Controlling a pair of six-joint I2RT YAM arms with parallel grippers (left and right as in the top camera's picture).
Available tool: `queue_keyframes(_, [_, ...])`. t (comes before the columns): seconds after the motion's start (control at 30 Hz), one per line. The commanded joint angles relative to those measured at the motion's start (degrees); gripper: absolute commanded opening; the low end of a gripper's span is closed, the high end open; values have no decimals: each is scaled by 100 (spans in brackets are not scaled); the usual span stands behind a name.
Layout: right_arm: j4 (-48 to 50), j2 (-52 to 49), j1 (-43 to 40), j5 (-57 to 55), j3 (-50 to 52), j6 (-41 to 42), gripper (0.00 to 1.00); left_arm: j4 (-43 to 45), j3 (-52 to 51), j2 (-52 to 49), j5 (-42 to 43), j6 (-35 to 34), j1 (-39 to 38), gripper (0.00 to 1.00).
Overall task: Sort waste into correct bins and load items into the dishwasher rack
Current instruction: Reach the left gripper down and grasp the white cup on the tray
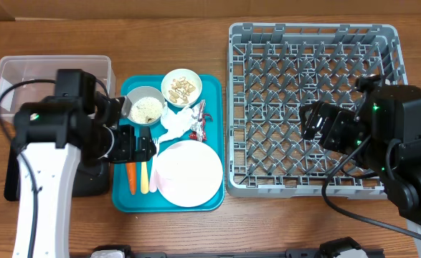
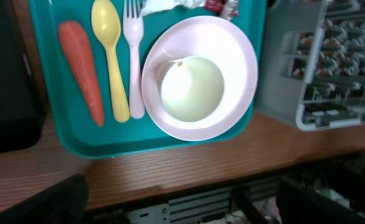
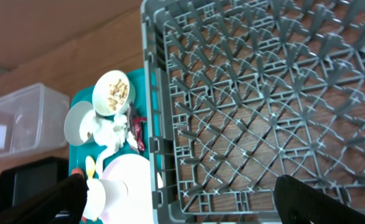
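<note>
Left end effector (image 1: 144, 145) spread wide, gripping nothing, hovering over the left side of the teal tray, above the top ends of the carrot and cutlery. Right end effector (image 1: 309, 122) spread wide too, gripping nothing, over the middle of the rack. Rack (image 1: 312, 30) sits on the right of the worktop (image 1: 196, 14). Teal tray (image 1: 118, 197) is just left of the rack. Tub (image 1: 24, 72) is at far left, back. Black tray (image 1: 11, 179) is in front of the tub, mostly hidden under the left arm. Plate (image 1: 188, 172) is on the teal tray's front right. Two bowls at the tray's back: rice bowl (image 1: 145, 107) on the left, nut bowl (image 1: 181, 87) on the right. Napkin (image 1: 174, 123) lies between bowls and plate. Carrot (image 1: 132, 179), yellow spoon (image 1: 143, 178) and white fork (image 1: 153, 172) lie side by side left of the plate, in that order. Wrapper (image 1: 198, 123) is just right of the napkin.
</note>
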State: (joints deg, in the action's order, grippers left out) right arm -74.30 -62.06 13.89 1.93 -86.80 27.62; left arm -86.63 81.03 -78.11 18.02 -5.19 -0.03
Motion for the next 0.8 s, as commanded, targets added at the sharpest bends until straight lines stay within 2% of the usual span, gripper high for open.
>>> queue_keyframes(0.0, [-52,42,-15,-234,-140,350,100,221,-638,63,-308,-782,-39,95])
queue_keyframes(0.23, [-256,-164,-15,-236,-138,348,100,1414,-1908,149,-516,-1327,-240,80])
queue_keyframes(0.47, [-350,-455,-15,-236,-138,348,96,2337,-2494,129,-1233,-1982,-988,79])
queue_keyframes(0.63, [-387,-494,-15,-236,-138,348,92,2736,-2780,98,-1818,-2371,-1270,61])
queue_keyframes(0.77, [-409,-494,-15,-238,-138,345,91,3134,-3027,31,-1838,-2422,-1276,55])
